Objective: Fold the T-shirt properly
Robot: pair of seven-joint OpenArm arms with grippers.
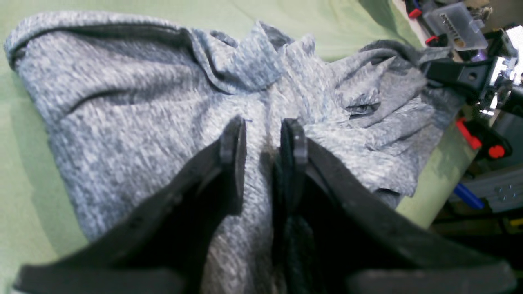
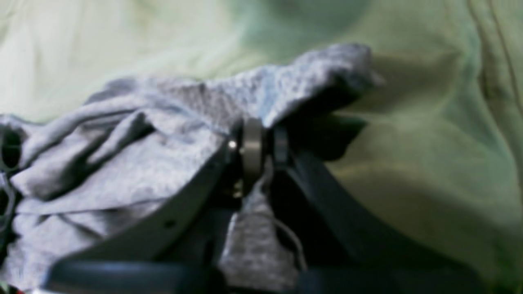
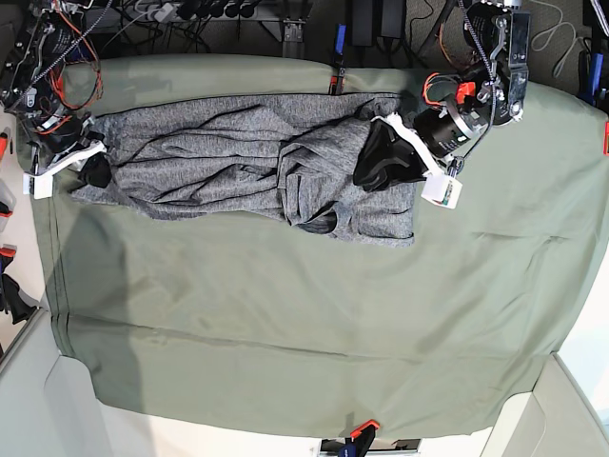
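The heather-grey T-shirt (image 3: 219, 152) lies bunched and stretched sideways along the far part of the table. My left gripper (image 3: 381, 157) is at its right part, where the cloth is rumpled and doubled over. In the left wrist view the gripper (image 1: 263, 139) is part open around a ridge of the T-shirt (image 1: 122, 122) that runs between its black fingers. My right gripper (image 3: 93, 169) is at the shirt's left end, near the table's left edge. In the right wrist view the gripper (image 2: 265, 151) pinches a fold of the T-shirt (image 2: 143, 163), lifted off the cloth.
An olive-green cloth (image 3: 304, 314) covers the table. Clamps hold it at the back edge (image 3: 335, 71) and the front edge (image 3: 362, 430). Cables and electronics (image 3: 190, 11) line the back. The table's left edge lies just beyond the right gripper.
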